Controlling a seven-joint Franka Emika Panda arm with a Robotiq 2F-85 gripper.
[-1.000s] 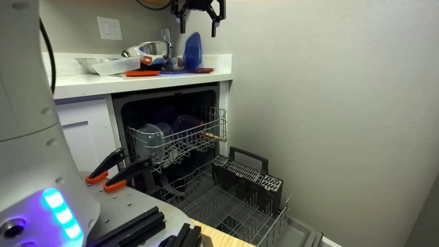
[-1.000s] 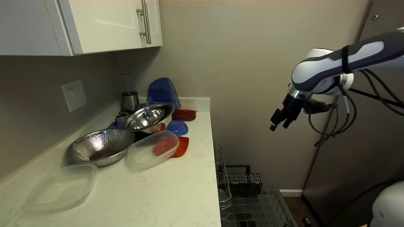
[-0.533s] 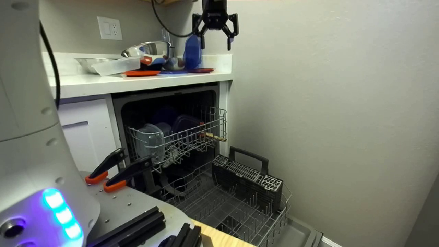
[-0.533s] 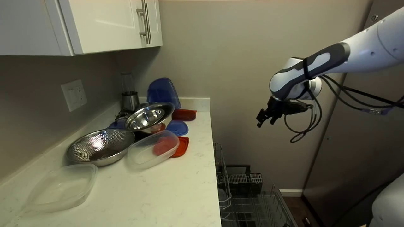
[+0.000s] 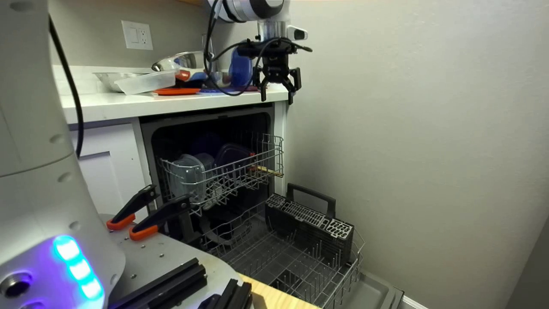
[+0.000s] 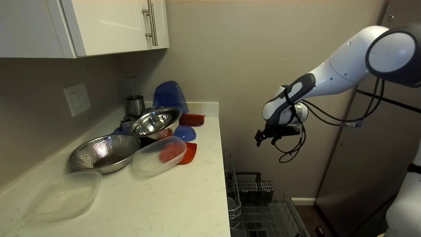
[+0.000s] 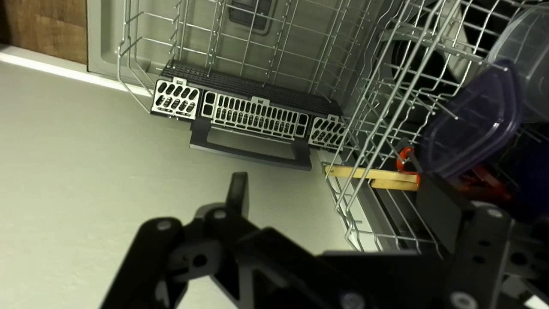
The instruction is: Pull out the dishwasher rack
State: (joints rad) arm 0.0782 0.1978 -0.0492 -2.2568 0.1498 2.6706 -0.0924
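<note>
Jutting partway from the dishwasher (image 5: 184, 121), the light grey wire upper rack (image 5: 229, 178) is loaded toward the left with clear plastic containers (image 5: 187, 178); higher, at right, the end effector (image 5: 277, 98) is pointed downward, its fingers (image 7: 238, 193) spread apart.

3 lamps (image 5: 80, 270) glare, overexposed; the dishwasher interior (image 5: 188, 133) lies in shadow.

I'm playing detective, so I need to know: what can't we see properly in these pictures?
In an exterior view, most of the top rack is hidden by the counter.
In an exterior view, part of the bottom rack is cut off by the picture's bottom edge.
In the wrist view, the right edge cuts off some of the plastic tub.
In the wrist view, shadow makes the red thing too dark to name.
</note>
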